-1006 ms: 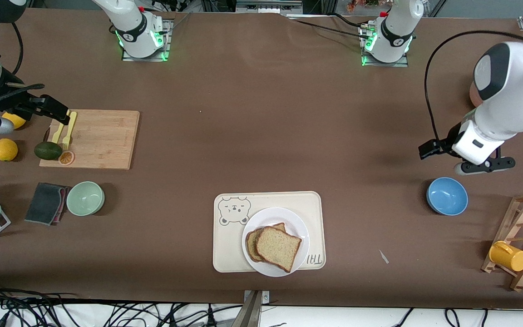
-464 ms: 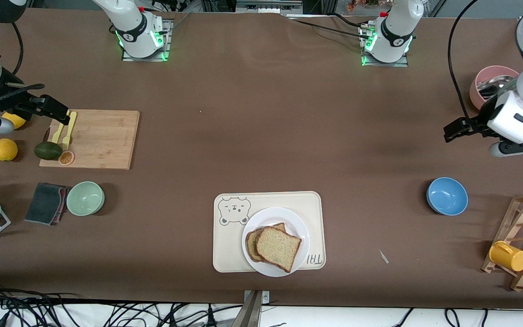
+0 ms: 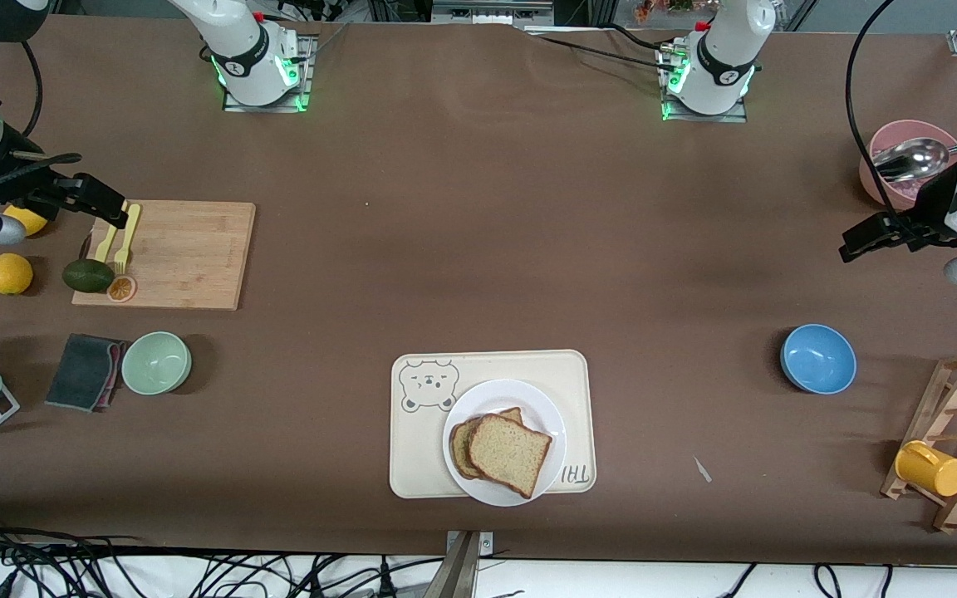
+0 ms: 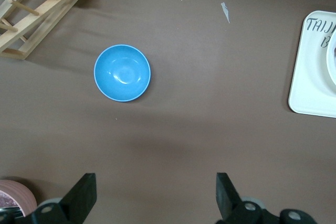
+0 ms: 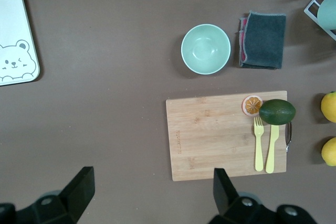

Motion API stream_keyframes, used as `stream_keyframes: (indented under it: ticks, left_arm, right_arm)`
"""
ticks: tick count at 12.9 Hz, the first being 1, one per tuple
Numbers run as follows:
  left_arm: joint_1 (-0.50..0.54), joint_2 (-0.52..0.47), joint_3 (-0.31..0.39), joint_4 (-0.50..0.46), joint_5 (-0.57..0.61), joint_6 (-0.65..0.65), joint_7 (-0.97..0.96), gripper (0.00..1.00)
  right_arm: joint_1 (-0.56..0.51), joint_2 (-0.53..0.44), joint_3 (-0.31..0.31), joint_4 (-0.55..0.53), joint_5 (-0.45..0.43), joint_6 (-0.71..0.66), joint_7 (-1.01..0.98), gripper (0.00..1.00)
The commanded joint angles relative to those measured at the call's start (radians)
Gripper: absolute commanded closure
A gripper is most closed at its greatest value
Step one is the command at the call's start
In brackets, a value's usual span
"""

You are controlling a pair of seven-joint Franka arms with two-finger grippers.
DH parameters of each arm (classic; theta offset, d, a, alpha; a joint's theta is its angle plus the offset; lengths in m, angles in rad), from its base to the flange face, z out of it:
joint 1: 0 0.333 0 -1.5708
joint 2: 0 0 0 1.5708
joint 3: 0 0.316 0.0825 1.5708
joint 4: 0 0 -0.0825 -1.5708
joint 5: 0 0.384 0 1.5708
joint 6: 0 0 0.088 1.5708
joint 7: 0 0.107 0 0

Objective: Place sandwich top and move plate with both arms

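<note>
The sandwich top (image 3: 509, 454) lies on the plate (image 3: 541, 415), overlapping a second slice (image 3: 460, 444) beneath it; the plate sits on the cream tray (image 3: 412, 440), at the edge of the table nearest the front camera.

At the right arm's end, the right gripper (image 3: 105, 209) hangs over the edge of the cutting board (image 3: 188, 253), fingers (image 5: 79, 187) spread wide and holding nothing. On the board lie a yellow fork (image 3: 127, 241), a yellow knife (image 3: 106, 241) and an orange slice (image 3: 121, 288), with an avocado (image 3: 87, 275) at its edge and a lemon (image 3: 9, 273) close by. Nearer the camera stand a green bowl (image 3: 156, 362) and a grey cloth (image 3: 84, 371) just beside it.

At the left arm's end, the left gripper (image 3: 865, 241) hovers over bare table near a pink bowl (image 3: 902, 166) with a spoon (image 3: 910, 156), its fingers (image 4: 84, 195) spread and empty. A blue bowl (image 3: 817, 359) sits nearer the camera, and a yellow cup (image 3: 930, 468) rests on a wooden rack (image 3: 956, 390).
</note>
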Motion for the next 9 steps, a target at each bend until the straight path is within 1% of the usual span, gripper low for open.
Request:
stream_keyframes:
  ticks: [1, 3, 6, 9]
  left_arm:
    - [0.001, 0.005, 0.005, 0.023, -0.02, -0.03, 0.032, 0.0]
    - [0.01, 0.001, 0.005, 0.023, -0.017, -0.09, 0.055, 0.0]
    - [0.027, -0.017, 0.005, 0.023, -0.019, -0.093, 0.061, 0.0]
    - [0.027, -0.008, 0.005, 0.023, -0.007, -0.085, 0.061, 0.0]
  right_arm:
    - [0.001, -0.007, 0.001, 0.008, -0.005, -0.006, 0.002, 0.0]
    - [0.0, -0.007, 0.001, 0.006, 0.002, -0.006, 0.008, 0.0]
    - [-0.002, -0.007, 0.0, 0.006, 0.002, -0.009, 0.008, 0.0]
    - [-0.002, -0.008, -0.002, 0.005, 0.002, -0.009, 0.006, 0.0]
